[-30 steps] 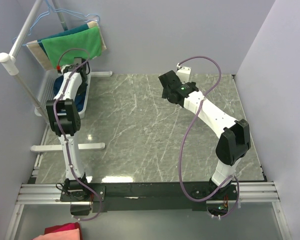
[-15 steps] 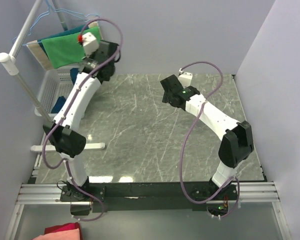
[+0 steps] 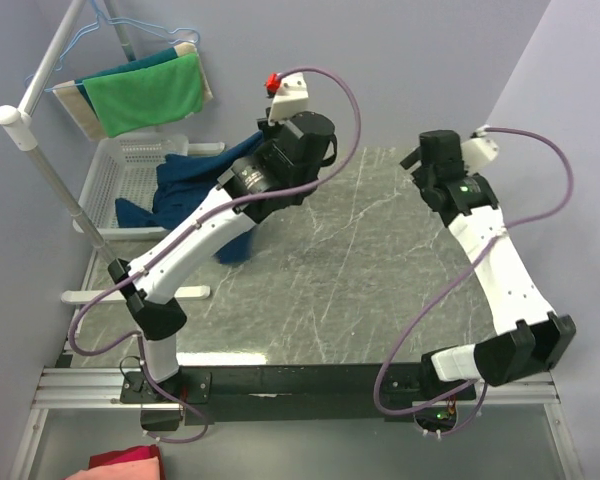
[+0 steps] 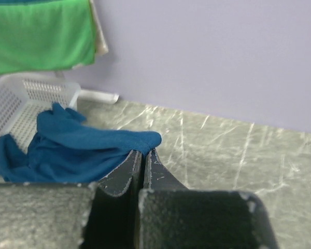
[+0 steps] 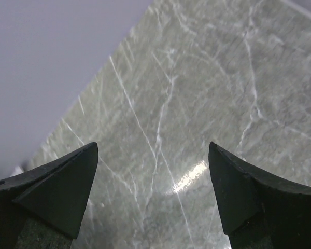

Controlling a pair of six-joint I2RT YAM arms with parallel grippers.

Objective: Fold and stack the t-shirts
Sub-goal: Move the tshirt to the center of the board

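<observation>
T-shirt [image 4: 78, 150] edge in the left end effector [image 4: 145, 152], wrist view only

- Desk [image 3: 380, 290]: I see bare marble across the centre and right, open for passage.
- Right end effector [image 5: 153, 155]: fingers spread wide, only desk beneath.
- Far-left corner: basket [image 3: 115, 170], rack pole [image 3: 45, 165] and green cloth [image 3: 145, 95] crowd it.
- Left arm [image 3: 195, 235] and t-shirt [image 3: 195, 185]: both stretch from the basket over the desk's left part, barring it.
</observation>
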